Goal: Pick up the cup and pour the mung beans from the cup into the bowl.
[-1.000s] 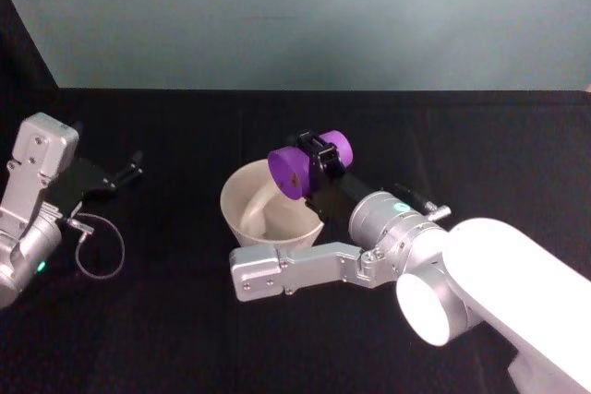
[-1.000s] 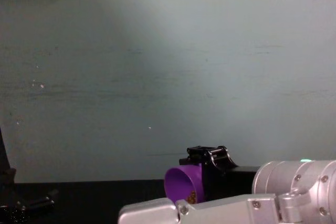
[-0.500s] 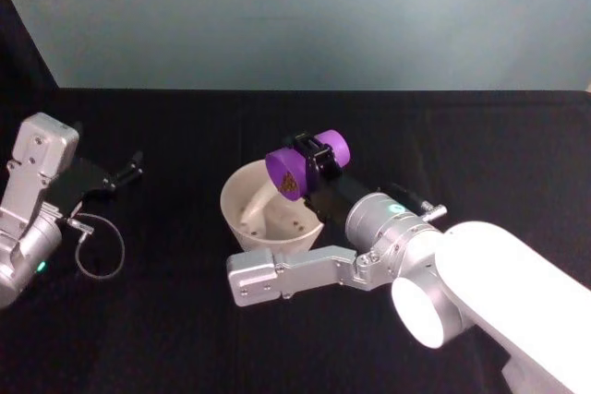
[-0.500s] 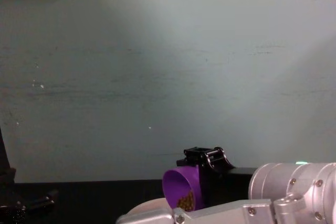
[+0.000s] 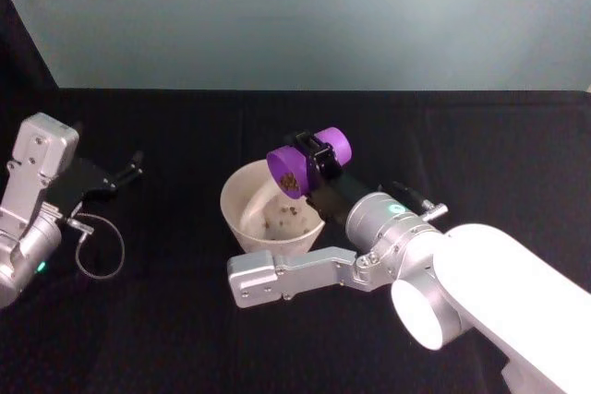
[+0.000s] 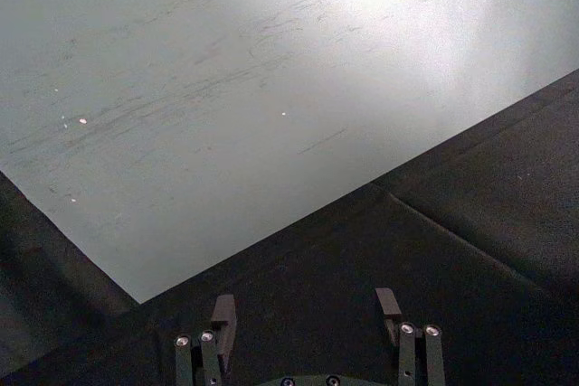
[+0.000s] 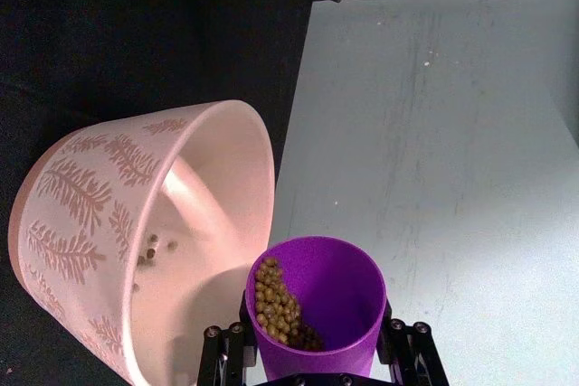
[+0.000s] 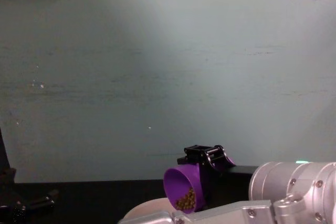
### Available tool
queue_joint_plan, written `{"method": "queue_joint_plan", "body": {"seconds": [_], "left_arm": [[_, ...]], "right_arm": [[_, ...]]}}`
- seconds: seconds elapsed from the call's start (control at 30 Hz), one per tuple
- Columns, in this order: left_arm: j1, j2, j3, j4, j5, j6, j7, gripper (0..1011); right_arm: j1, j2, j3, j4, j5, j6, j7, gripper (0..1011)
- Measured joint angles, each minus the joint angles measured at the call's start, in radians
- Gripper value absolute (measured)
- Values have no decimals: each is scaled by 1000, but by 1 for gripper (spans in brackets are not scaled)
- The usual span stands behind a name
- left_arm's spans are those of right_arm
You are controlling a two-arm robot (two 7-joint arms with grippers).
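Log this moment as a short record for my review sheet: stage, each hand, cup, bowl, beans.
stage: pouring under way
right hand: shut on the cup, holding it over the bowl's rim
cup: tipped on its side, mouth towards the bowl
bowl: upright on the black table
mung beans: a heap at the cup's lip; a few scattered in the bowl
left hand: open, parked at the left, apart from cup and bowl

One small purple plastic cup (image 7: 339, 300), one wide pale-pink round bowl (image 7: 81, 187).
Two grippers, left gripper (image 6: 306, 306) and right gripper (image 5: 316, 156); small brownish mung beans (image 7: 276, 305) too many to count.
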Motion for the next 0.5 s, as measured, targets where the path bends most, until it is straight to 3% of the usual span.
{"method": "queue_joint_plan", "body": {"seconds": [0.5], "left_arm": [[0,0,0,0,0,0,0,1000]], "right_arm": [[4,-3,-7,2,-21,0,14,722]]}}
